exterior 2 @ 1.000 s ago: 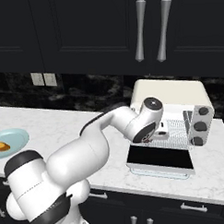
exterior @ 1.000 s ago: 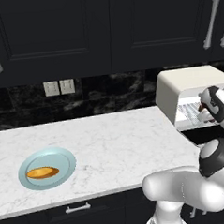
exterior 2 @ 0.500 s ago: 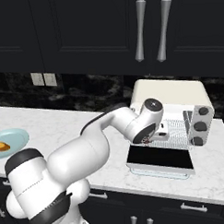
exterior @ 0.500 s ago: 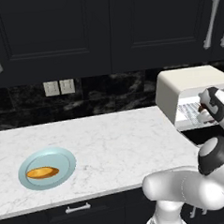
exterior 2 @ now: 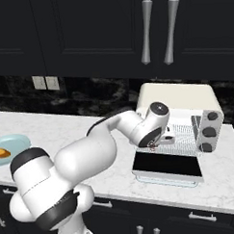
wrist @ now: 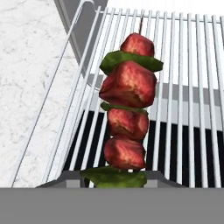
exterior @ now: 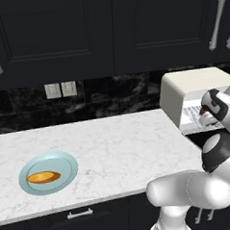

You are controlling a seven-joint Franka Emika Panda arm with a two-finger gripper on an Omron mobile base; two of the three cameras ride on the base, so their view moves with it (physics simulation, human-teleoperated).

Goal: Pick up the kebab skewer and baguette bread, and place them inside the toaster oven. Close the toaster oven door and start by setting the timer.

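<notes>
The kebab skewer (wrist: 129,113), red-brown meat chunks with green pepper pieces, juts from my hand over the wire rack (wrist: 192,87) of the toaster oven (exterior 2: 178,99). My gripper (exterior 2: 155,143) is shut on the kebab skewer (exterior 2: 152,146) at the oven's open front, just above the rack's front edge. The toaster oven door (exterior 2: 167,165) lies folded down flat, its dark glass facing up. The baguette bread (exterior: 42,177), a golden-orange loaf, rests on a pale blue plate (exterior: 62,163) far left on the counter.
The oven's dark knobs (exterior 2: 208,132) sit on its right front panel. White marble counter (exterior: 123,140) stretches between plate and oven. Dark cabinets with silver handles (exterior 2: 146,31) hang above. A wall outlet (exterior: 60,89) is on the black backsplash.
My hand with the skewer has barely shifted at the oven's opening. Plate, bread and door stay as they were.
</notes>
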